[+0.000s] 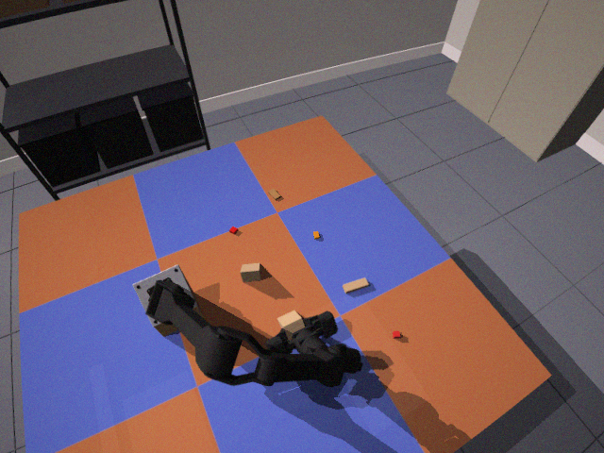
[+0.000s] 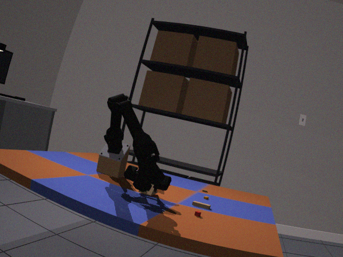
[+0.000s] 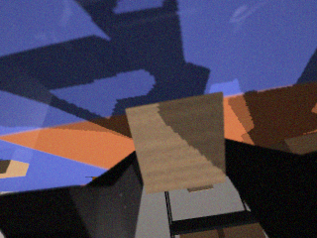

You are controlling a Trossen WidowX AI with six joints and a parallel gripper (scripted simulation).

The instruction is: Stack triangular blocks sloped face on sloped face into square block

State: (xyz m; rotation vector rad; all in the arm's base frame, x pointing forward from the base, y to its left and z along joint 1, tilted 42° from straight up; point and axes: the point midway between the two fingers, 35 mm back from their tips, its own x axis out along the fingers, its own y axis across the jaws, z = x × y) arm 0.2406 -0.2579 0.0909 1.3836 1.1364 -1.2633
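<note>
One tan triangular block (image 1: 291,320) (image 2: 150,190) (image 3: 179,144) is between the fingers of my gripper (image 1: 298,332) (image 3: 176,146). The gripper is shut on it. In the exterior view it is low, at or just above the table; I cannot tell if it touches. The wrist view shows one broad face, partly shadowed; fingers and arm hide much of the rest. The other triangular block (image 1: 251,273) stands apart on the orange square nearer the arm's base. The arm hides it in the exterior view, and only a sliver shows below the held block in the wrist view.
A tan plank (image 1: 356,285) (image 2: 201,204) lies beyond the held block. One red piece (image 1: 396,334) (image 2: 197,213) is farther right, another red piece (image 1: 233,229) is behind the standing block. An orange piece (image 1: 316,235) (image 2: 206,197) and a small tan piece (image 1: 276,194) (image 2: 204,191) lie farther back.
</note>
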